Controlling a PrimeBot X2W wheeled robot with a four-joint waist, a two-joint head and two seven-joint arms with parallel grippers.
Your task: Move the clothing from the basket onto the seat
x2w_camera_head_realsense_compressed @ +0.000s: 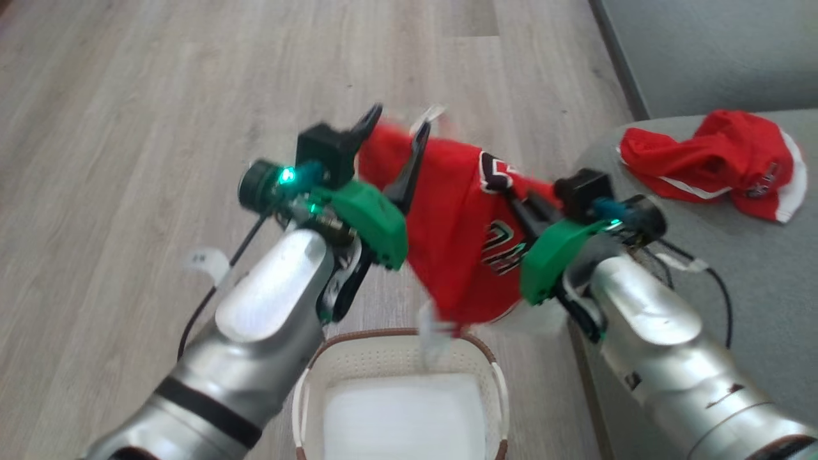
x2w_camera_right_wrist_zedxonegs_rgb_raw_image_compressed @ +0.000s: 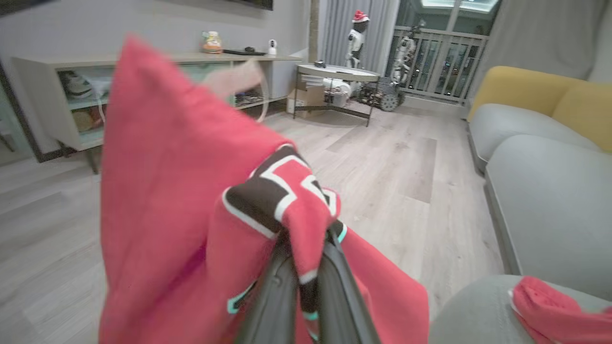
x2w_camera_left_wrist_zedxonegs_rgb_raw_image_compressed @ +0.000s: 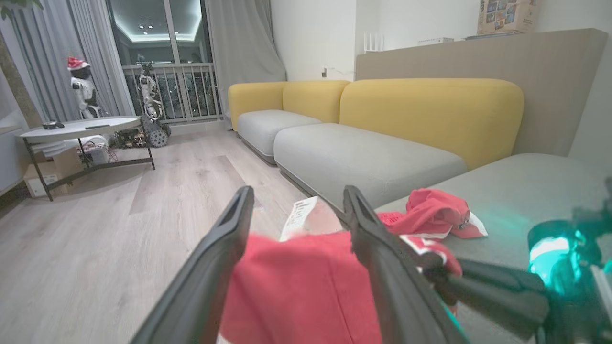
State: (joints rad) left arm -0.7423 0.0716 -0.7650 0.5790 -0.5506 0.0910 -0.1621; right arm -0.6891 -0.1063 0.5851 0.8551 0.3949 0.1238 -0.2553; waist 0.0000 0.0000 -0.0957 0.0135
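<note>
Right gripper (x2w_camera_right_wrist_zedxonegs_rgb_raw_image_compressed: 308, 239) clamps the jersey (x2w_camera_right_wrist_zedxonegs_rgb_raw_image_compressed: 167, 191) by its numbered fold; left gripper (x2w_camera_left_wrist_zedxonegs_rgb_raw_image_compressed: 297, 193) fingers stand apart, its cloth between them, possibly draped over one.

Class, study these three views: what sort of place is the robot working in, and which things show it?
Most likely a home living room: a long sofa with yellow backs and grey seat cushions, a round white table on thin dark legs, and a pale wood-plank floor.
</note>
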